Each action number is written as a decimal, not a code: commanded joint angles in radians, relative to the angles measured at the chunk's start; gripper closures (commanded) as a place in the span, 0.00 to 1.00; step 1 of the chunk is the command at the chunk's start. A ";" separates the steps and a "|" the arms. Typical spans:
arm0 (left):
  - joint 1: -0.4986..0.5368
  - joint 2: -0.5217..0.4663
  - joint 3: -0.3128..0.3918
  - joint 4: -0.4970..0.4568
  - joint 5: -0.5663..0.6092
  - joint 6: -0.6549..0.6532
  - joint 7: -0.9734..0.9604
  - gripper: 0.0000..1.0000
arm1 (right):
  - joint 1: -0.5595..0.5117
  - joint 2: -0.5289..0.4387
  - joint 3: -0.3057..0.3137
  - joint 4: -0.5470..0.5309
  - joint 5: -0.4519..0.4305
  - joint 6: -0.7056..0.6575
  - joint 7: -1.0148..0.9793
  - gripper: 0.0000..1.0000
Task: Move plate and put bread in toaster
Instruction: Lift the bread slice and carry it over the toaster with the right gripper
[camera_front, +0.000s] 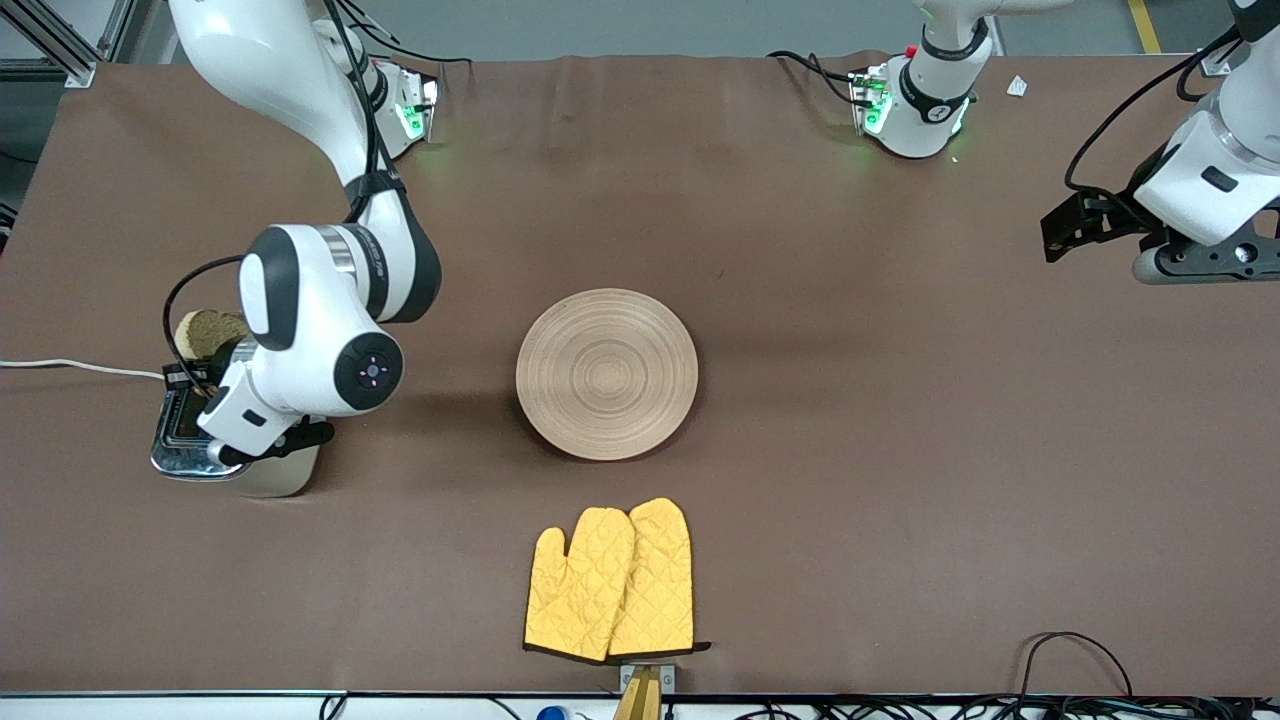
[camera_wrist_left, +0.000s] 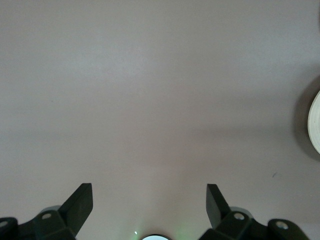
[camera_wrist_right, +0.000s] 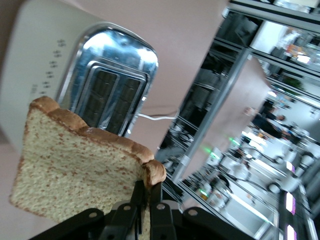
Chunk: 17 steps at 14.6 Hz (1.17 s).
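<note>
- The round, shallow, pale wooden plate (camera_front: 606, 373) with concentric ring grooves lies flat at the middle of the brown worktop (camera_front: 850, 450); its pale rim (camera_wrist_left: 314, 122) shows at the edge of the left wrist view.
- The two-slot toaster (camera_front: 215, 455) with a shiny chrome top and cream sides stands well apart from the plate, toward the right arm's end of the worktop, its white cord (camera_front: 70, 366) trailing off the edge.
- The right pincer (camera_wrist_right: 145, 202) hangs over the toaster (camera_wrist_right: 107, 90), its fingers closed on one crust edge of the brown speckled slice of bread (camera_wrist_right: 75, 172), which is up in the air above the slots; the bread (camera_front: 205, 332) peeks out past the arm in the front view.
- The left pincer (camera_wrist_left: 150, 205) waits with its fingers spread wide and nothing between them, over bare worktop well apart from the plate, toward the left arm's end.
- A pair of yellow quilted oven mitts (camera_front: 612, 582) lies nearer to the front camera than the plate.
</note>
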 joint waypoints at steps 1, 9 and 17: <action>0.001 -0.022 -0.001 -0.009 0.008 -0.003 0.020 0.00 | -0.014 0.007 0.003 -0.047 -0.095 0.000 0.031 1.00; 0.002 -0.010 -0.001 -0.011 -0.003 -0.003 0.012 0.00 | -0.044 0.034 0.003 -0.090 -0.152 0.042 0.091 0.99; 0.002 0.001 0.002 -0.011 -0.037 -0.011 0.009 0.00 | -0.054 0.045 0.004 -0.130 -0.153 0.068 0.237 0.99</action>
